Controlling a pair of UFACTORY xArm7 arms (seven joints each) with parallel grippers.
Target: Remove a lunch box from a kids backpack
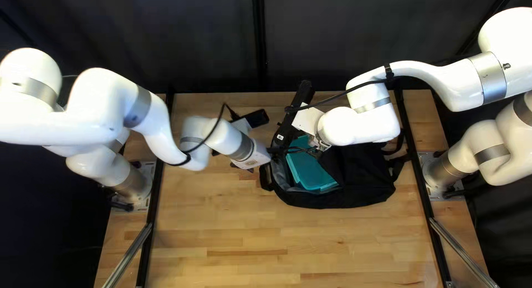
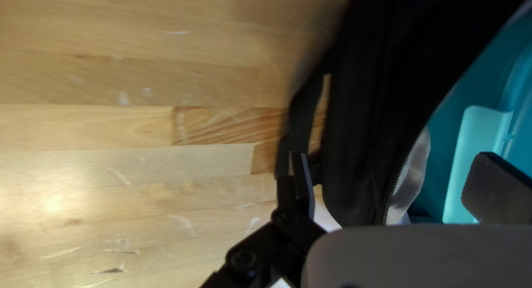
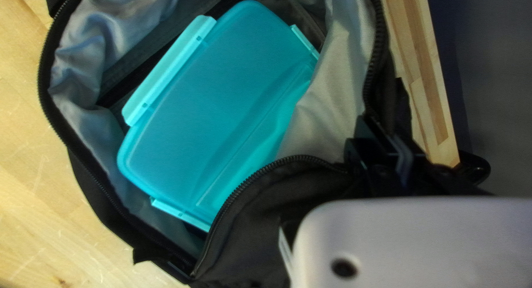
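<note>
Though dim, right tool [image 1: 318, 150] beside lunchbox [image 3: 221, 110]

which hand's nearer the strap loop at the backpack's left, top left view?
Left. The left hand is open at the backpack edge, beside the strap loop; the right hand is farther off, at the opening's far rim.

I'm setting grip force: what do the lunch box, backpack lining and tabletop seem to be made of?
Lunch box: likely smooth, hard plastic, judging by its even teal faces and molded clips. Lining: probably thin synthetic cloth, grey, creased with a soft sheen. Tabletop: smooth wood, showing grain and joined strips.
</note>
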